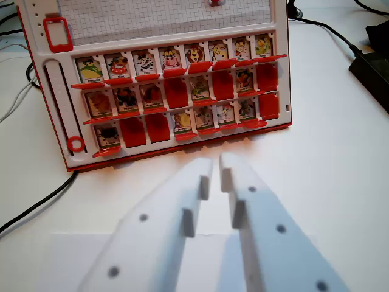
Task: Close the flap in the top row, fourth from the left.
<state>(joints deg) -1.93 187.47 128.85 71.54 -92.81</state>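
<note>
**Gripper nearly closed and empty, short of the game board**

The game board (164, 79) lies on the white table (340, 152), its red-edged white frame filling the upper part of the wrist view. It carries three rows of picture flaps on red hinges.

Top row: all eight flaps stand upright, each showing a cartoon animal card. The fourth flap from the left (171, 59) is upright, between a zebra-like card on its left and a lion card on its right; its own picture is too small to identify with confidence.

Middle and bottom rows: several positions show plain red panels, indicating flaps lying flat.

A red ring (75, 144) and a red rectangular slot (57, 33) sit on the frame's left margin. Black cables (36, 207) run across the table at the view's left; a dark object (374, 61) lies at the right edge.

The gripper (215, 167) occupies the lower centre of the view. Its two white fingers (255, 213) converge to a narrow gap at the tips, with nothing between them. The tips sit near the board's front edge, apart from it, and well apart from the top row.
</note>
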